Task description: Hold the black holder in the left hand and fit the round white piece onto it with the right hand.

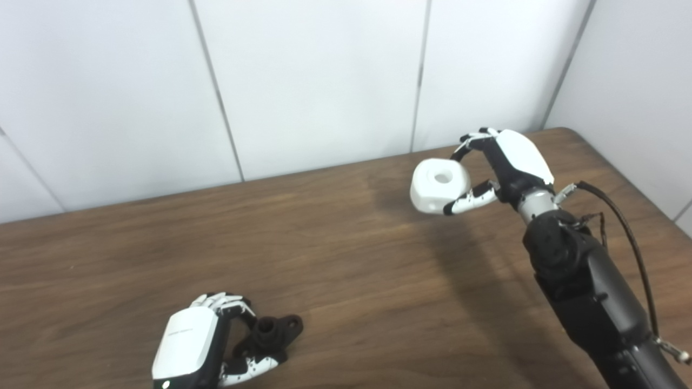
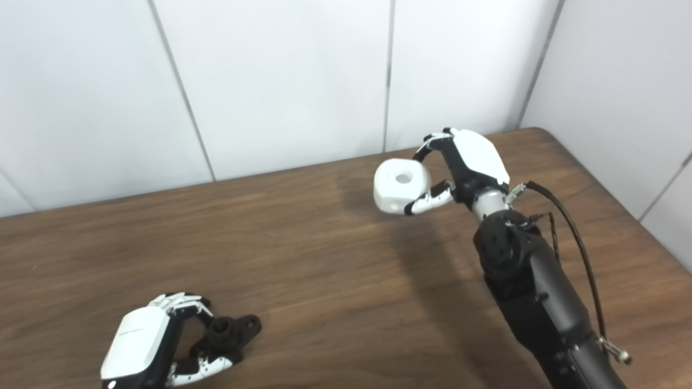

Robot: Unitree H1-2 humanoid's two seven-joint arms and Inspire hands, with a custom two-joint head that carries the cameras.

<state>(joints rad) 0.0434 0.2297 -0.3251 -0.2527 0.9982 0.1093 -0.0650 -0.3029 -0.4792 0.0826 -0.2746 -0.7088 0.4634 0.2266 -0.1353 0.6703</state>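
The brown wood-grain counter (image 1: 335,254) stretched between my two hands with only bare surface on it, and white wall panels (image 1: 313,81) stood behind its far edge. Nothing stood in the open stretch between the holder and the white piece; the two were well apart, one at the near left, the other toward the far right. A black cable (image 1: 627,232) looped off my right forearm, clear of the work.

My left arm was cut off by the bottom edge of both views, so only the white back of my left hand (image 1: 200,340) and its curled fingers showed. Its palm side was turned away from me, and how much of the holder it covered I could not tell. The lower end of the holder was hidden behind my thumb and fingers. The far side of the white piece was screened by my right hand's fingers (image 1: 476,138).

My left hand was clamped on the black holder (image 1: 273,334), low at the counter near its front edge; whether the holder touched the wood I could not tell. It looked dark and knobbly, with a round socket on top and a flat lug with a hole sticking out to the right.

My right hand (image 1: 500,167) was closed around the round white piece (image 1: 438,185), held above the counter, thumb beneath and fingers over the back. The piece was a chunky white block with rounded corners and a round hole in its upper face.
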